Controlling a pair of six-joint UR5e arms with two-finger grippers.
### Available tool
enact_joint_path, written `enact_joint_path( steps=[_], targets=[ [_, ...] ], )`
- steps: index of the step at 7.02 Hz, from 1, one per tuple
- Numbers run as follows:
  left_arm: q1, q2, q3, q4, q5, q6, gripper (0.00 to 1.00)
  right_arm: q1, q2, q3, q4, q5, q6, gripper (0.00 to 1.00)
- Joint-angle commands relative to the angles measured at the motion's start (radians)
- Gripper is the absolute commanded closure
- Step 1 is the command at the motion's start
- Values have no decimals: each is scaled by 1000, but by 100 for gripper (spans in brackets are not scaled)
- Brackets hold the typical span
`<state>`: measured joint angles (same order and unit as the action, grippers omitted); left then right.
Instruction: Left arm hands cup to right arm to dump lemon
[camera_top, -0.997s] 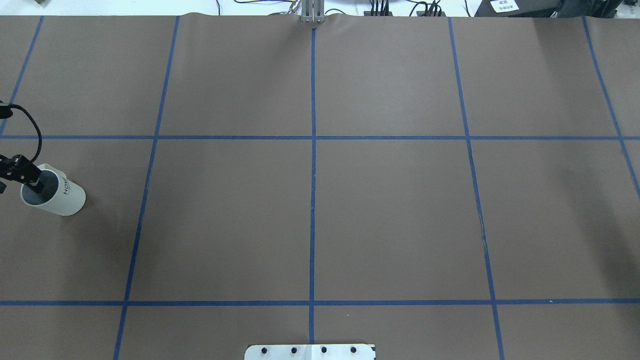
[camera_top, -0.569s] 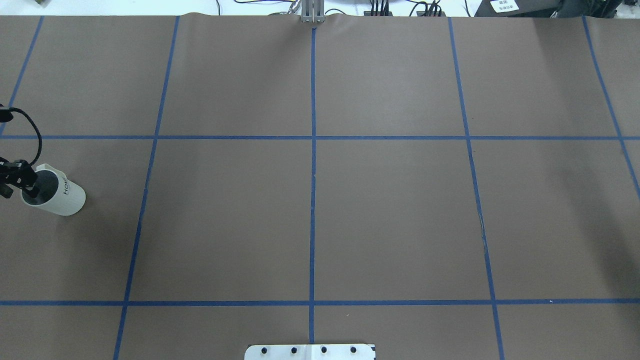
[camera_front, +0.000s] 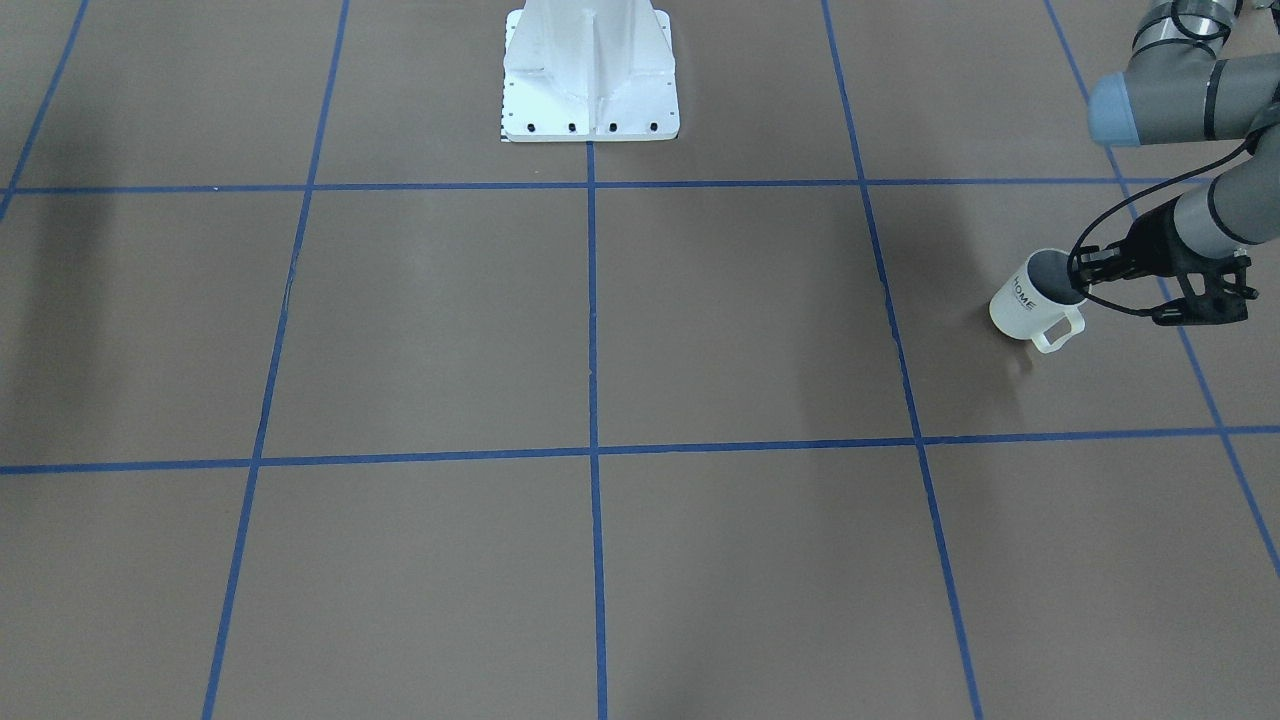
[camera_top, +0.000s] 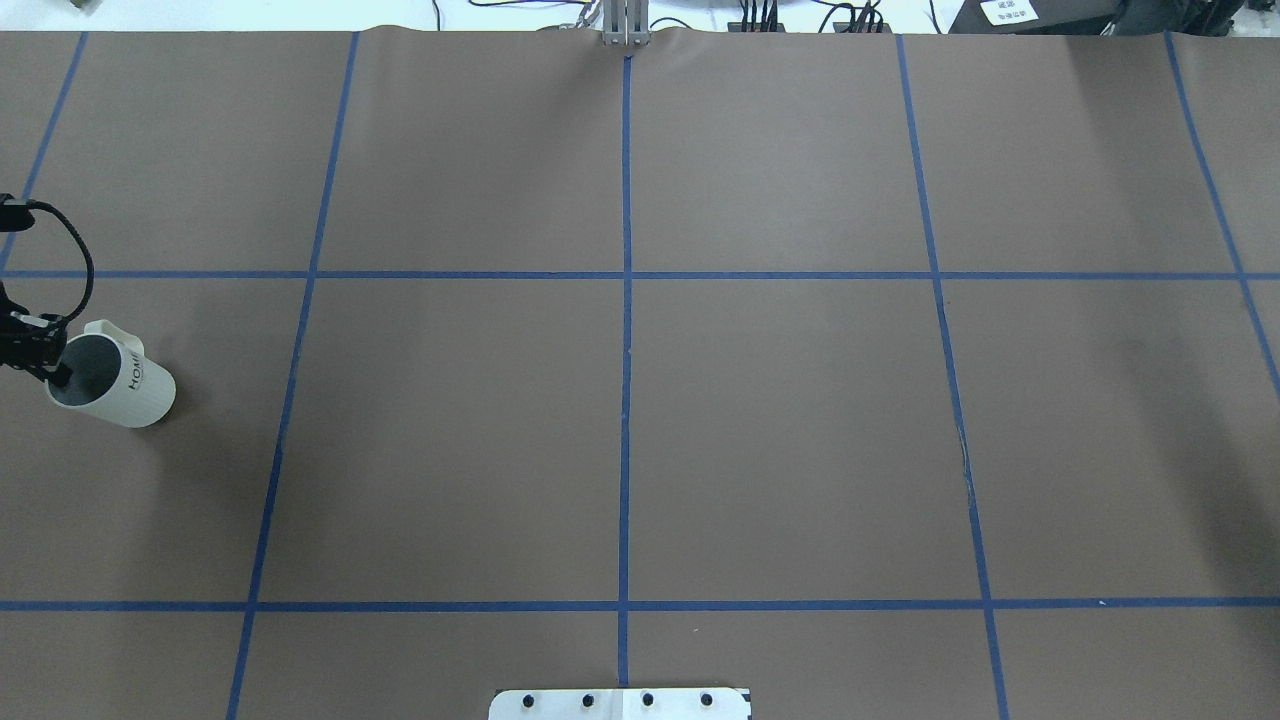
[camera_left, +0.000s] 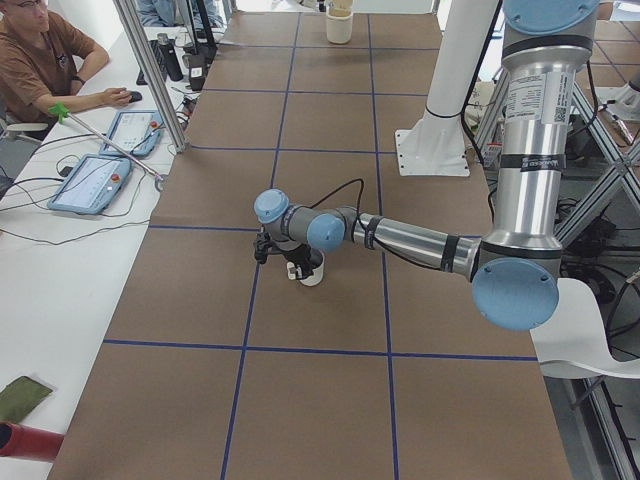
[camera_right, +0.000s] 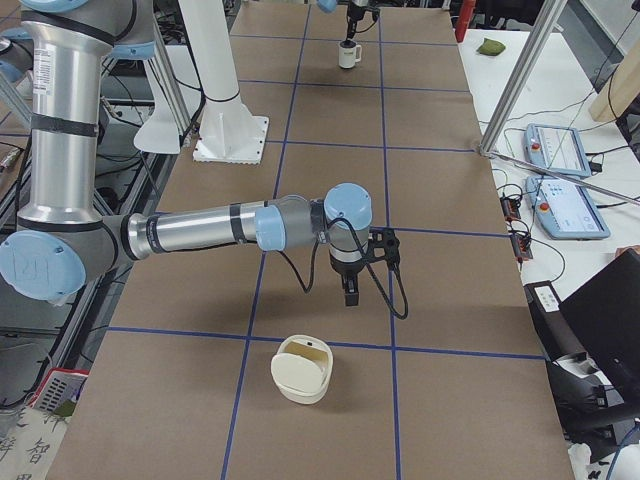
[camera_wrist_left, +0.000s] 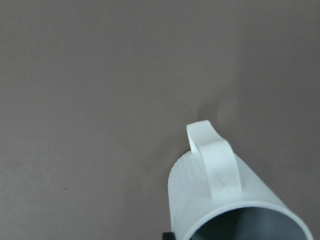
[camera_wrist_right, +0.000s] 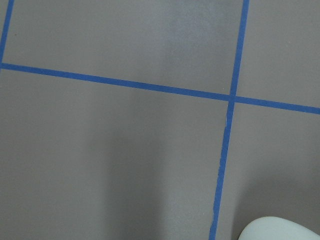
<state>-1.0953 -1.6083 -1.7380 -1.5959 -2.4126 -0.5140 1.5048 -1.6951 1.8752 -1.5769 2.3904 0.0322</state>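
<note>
Slightly toward 2 o'clock in the overhead view, the cup (camera_top: 125, 392) had been shifted since a second before. The black finger seen well over its mouth then was now found at the mouth's 9 o'clock rim.

In that view the cup's long axis was seen running from 10 o'clock to 4 o'clock, with the grey mouth toward 10 and the base toward 4. How much of that lean was camera angle could not be told. The handle (camera_front: 1058, 330) was turned toward 12 o'clock overhead, and the word "HOME" was carried on the wall toward 3 o'clock.

The cup was placed at the 9 o'clock margin of the overhead view, close to where the picture is cut off. A blue line (camera_top: 290, 400) ran at its 3 o'clock, with open brown surface beyond. Whether the base touched the table could not be told.

The left gripper (camera_top: 55, 368), borne by the left arm (camera_front: 1200, 225), was closed narrowly over the rim wall.

The right gripper (camera_right: 350, 290), on the right arm (camera_right: 200, 230), was pointed toward 6 o'clock above the table. Its opening could not be told. A cream rounded object (camera_right: 300, 370) lay near its 7 o'clock.
</note>
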Motion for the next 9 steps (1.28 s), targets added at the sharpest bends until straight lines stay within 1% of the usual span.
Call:
enact_joint_path(
  steps=[1,2,3,4,5,6,7,8,9],
  targets=[
    [0,-91,-108,212,-2,-24,100,0,9,4,11,12,-5,0],
    [0,-187,-150,393,0,-31,100,-11,9,-1,87,50,0,0],
    [0,-272,-153,457,-3,-120,100,-41,-3,-1,213,56,9,0],
    [8,-338,-144,458,-3,-206,100,-66,-23,-4,303,55,53,0],
    [53,-376,-141,459,-20,-265,100,-81,-24,-13,377,56,83,0],
    [84,-422,-124,459,-45,-323,100,-107,-21,-18,434,56,171,0],
    [98,-464,-123,455,-46,-401,100,-144,-12,-28,539,49,234,0],
    [113,-520,-98,450,-46,-476,100,-170,-11,-30,655,11,311,0],
    [132,-577,-59,449,-48,-518,100,-226,-11,-30,764,-88,321,0]
  ],
)
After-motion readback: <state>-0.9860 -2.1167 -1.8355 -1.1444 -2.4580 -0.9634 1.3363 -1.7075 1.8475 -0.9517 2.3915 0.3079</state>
